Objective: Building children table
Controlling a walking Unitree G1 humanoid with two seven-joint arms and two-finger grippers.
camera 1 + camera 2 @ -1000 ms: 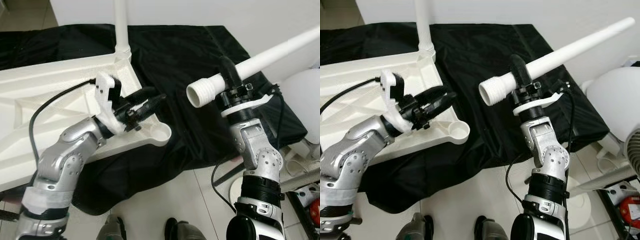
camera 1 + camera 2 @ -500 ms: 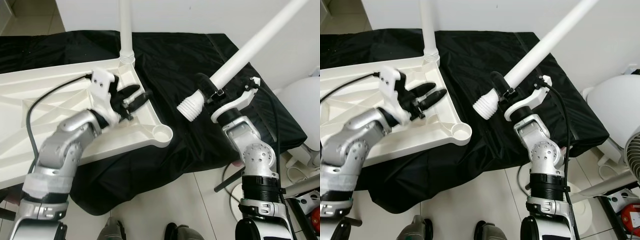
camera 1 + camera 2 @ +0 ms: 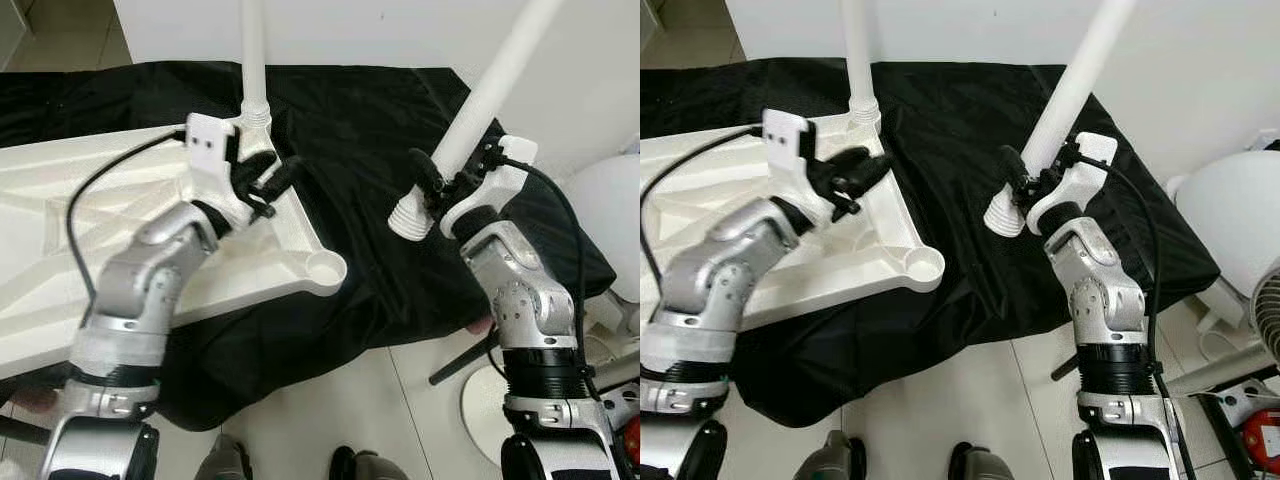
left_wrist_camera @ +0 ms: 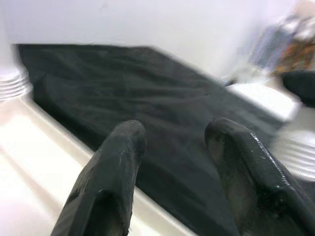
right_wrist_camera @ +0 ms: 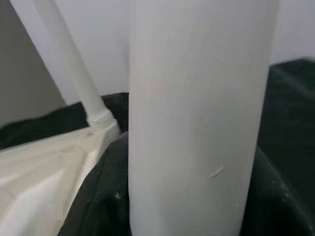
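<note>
1. Nearest me, at 6 o'clock, I see tiled floor point(image 3: 380, 390) below the black cloth point(image 3: 350, 130).
2. At 9 o'clock my tabletop point(image 3: 60, 230) lies upside down on the cloth, its empty corner socket point(image 3: 325, 268) toward center.
3. My left hand point(image 3: 272, 180) hovers over the tabletop's edge, fingers point(image 4: 118, 162) apart, holding nothing.
4. At 3 o'clock my right hand point(image 3: 438, 188) is clamped on a loose leg point(image 3: 495, 80), threaded end down, just above the cloth.
5. At 12 o'clock another leg point(image 3: 254, 50) stands upright in the far corner.
</note>
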